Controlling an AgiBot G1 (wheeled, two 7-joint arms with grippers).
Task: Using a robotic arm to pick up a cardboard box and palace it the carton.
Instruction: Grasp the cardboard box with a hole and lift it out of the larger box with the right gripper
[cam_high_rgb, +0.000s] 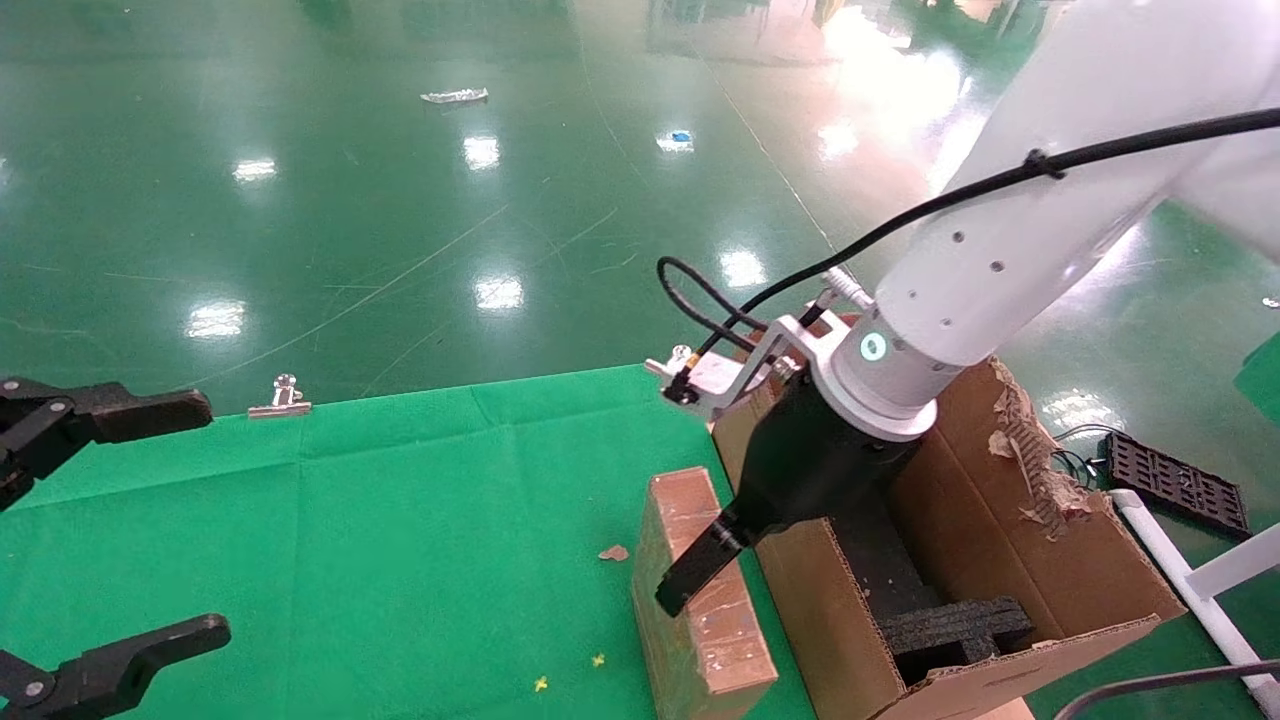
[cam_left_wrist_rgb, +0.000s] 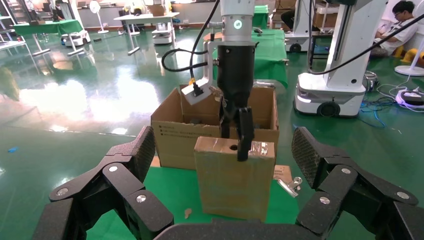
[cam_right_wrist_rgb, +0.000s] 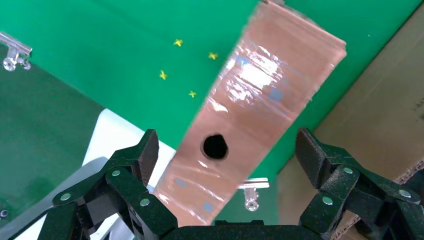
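Reaching down from the head view's two o'clock corner, the robotic arm brings its right gripper over the cardboard box, its fingers spread wide to either side of the taped top face and, as far as the wrist view shows, not touching it. That face carries a round hole and glossy tape. The cardboard box stands upright on the green cloth at about five o'clock in the head view, just beside the carton, which sits at its three o'clock side with black foam blocks inside and a ragged torn edge on its far wall. In the left wrist view one black finger hangs in front of the box's upper edge; whether it presses the cardboard is hard to tell from there. The left gripper is parked at nine o'clock above the cloth, jaws wide apart and holding nothing. A metal binder clip lies at the cloth's far edge, around ten o'clock, and a small cardboard scrap rests on the cloth near the box.
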